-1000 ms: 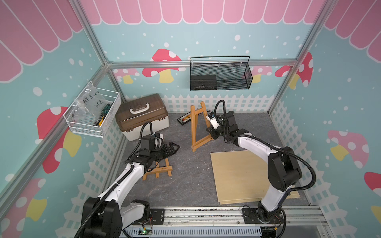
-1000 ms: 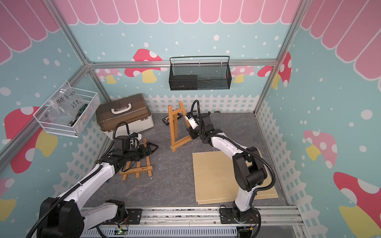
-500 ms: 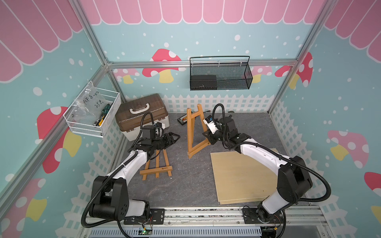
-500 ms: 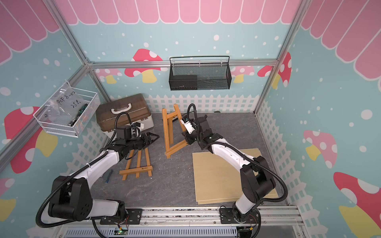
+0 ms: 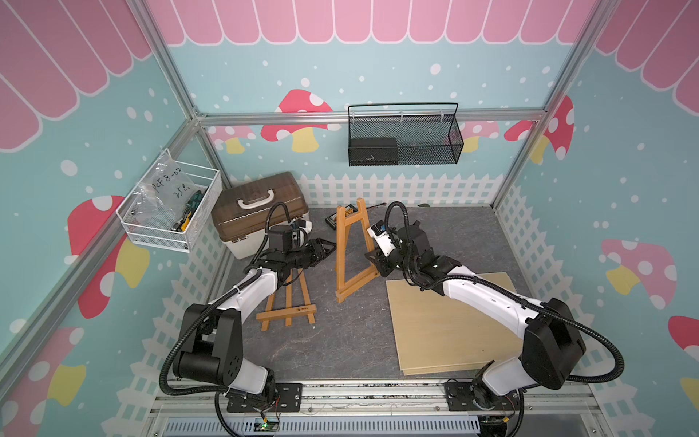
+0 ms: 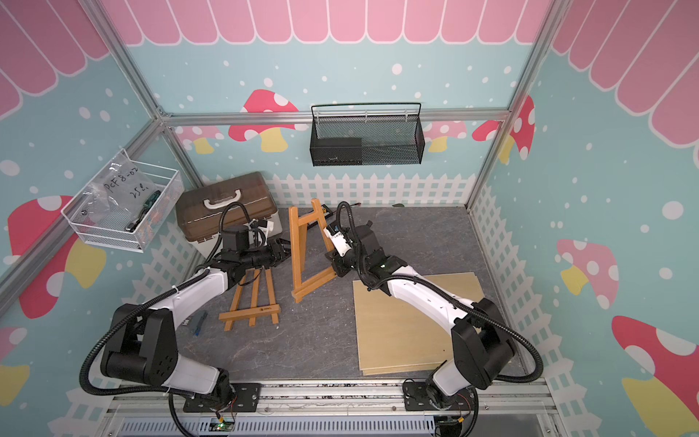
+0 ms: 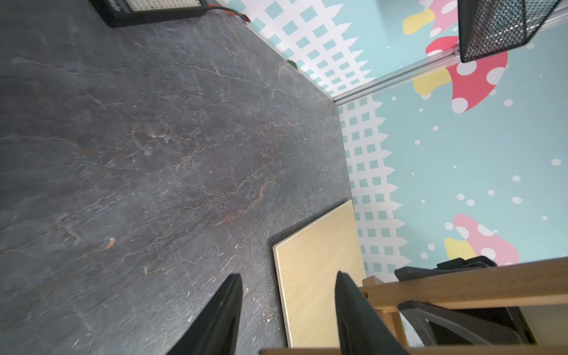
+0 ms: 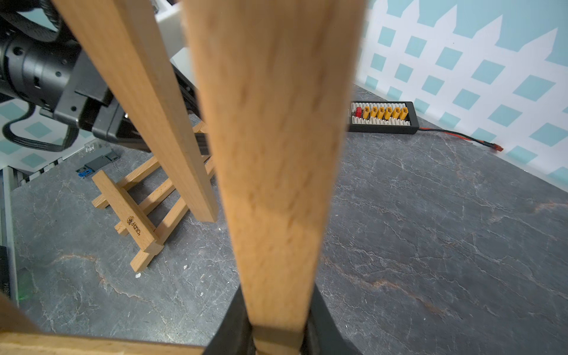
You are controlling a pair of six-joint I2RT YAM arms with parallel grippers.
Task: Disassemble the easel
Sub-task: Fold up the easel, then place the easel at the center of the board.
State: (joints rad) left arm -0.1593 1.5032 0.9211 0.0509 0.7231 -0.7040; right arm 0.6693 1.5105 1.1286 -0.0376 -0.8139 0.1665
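Wooden pieces of the easel are already in two places, so I judge the task is partly done. The small support piece (image 5: 289,302) lies flat near the left edge of the bench (image 5: 435,234), under your left arm. The larger frame (image 5: 341,257) is held almost upright in the air above the middle of the bench, a little toward the back edge.

Your right end effector (image 5: 374,261) is clamped on one leg of this frame, and the right wrist view shows the wood between its jaws. Your left end effector (image 5: 328,249) is just beside the other upright. Its fingers (image 7: 221,313) stand apart with nothing between them, and the wooden bar lies beside one of them, not inside.

The step in hand looks like taking a second hold on the frame. The next move calls for you to bring the left jaws around that upright and then work against the right hold without twisting the thin wood.

At the back left corner a brown toolbox (image 5: 261,212) has its lid shut, so I cannot tell what is inside. On the left wall a white wire basket (image 5: 157,232) holds a plastic bag (image 5: 166,185) with writing and some hand tools (image 5: 189,212). On the back wall a black mesh basket (image 5: 427,143) holds one dark box (image 5: 372,149).
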